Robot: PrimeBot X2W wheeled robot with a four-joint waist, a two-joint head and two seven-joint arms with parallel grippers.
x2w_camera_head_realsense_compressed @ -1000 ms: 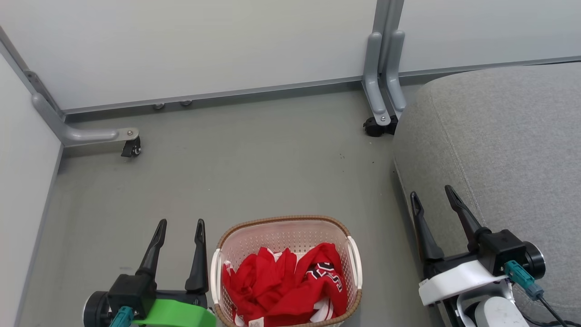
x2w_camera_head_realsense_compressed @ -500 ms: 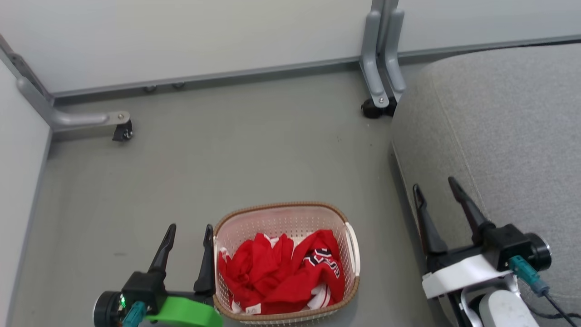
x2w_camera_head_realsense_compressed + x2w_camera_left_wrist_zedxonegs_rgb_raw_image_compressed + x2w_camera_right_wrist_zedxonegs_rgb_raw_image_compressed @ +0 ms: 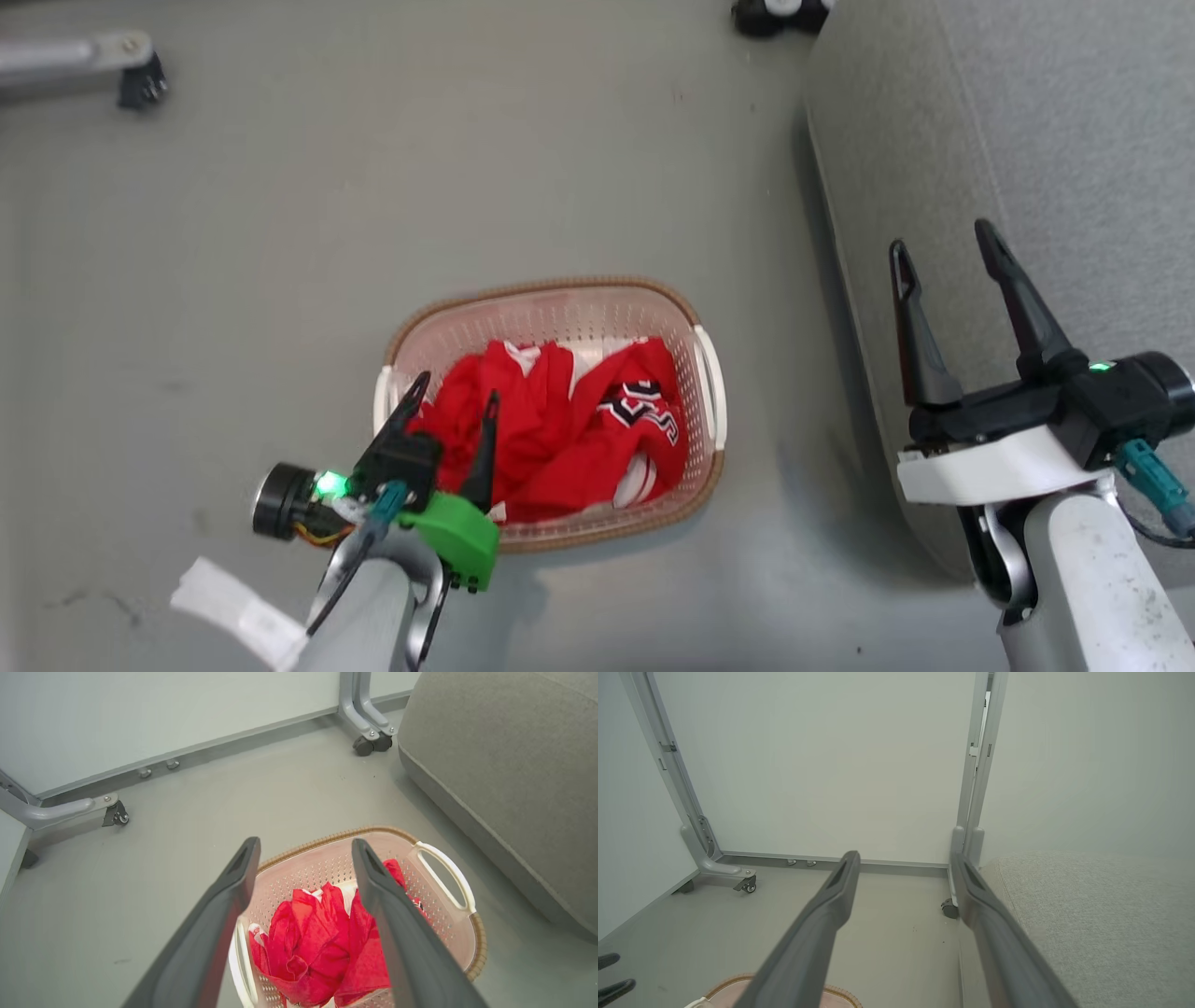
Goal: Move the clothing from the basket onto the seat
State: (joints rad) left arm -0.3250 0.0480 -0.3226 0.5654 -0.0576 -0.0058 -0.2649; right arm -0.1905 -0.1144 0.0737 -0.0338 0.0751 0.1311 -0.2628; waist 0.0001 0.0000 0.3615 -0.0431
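Note:
The cream perforated basket (image 3: 541, 285) with its brown rim stands on the grey floor, and the red clothing (image 3: 569, 429) lies crumpled inside, black-and-white letters showing on the right-hand piece. My left gripper (image 3: 456, 390) is open, its fingers hanging over the basket's left side above the red fabric without touching it. Along its fingers, the left gripper (image 3: 304, 842) looks down on the clothing (image 3: 317, 933) and the basket (image 3: 444, 868). My right gripper (image 3: 940, 238) is open and empty, beside the grey seat (image 3: 1046, 140). The right gripper (image 3: 903, 856) points at the far wall, the seat (image 3: 1087, 914) to its right.
Pale partition panels on grey wheeled feet bound the floor: one caster (image 3: 140, 89) at the far left, another (image 3: 775, 14) by the seat's corner. Open grey floor lies between the basket and the panels. The seat's edge runs close to the basket's right side.
The head camera has tilted down, so the whole picture slid. My left gripper has swung right, from beside the basket to over its left side. The right gripper has stayed open by the seat.

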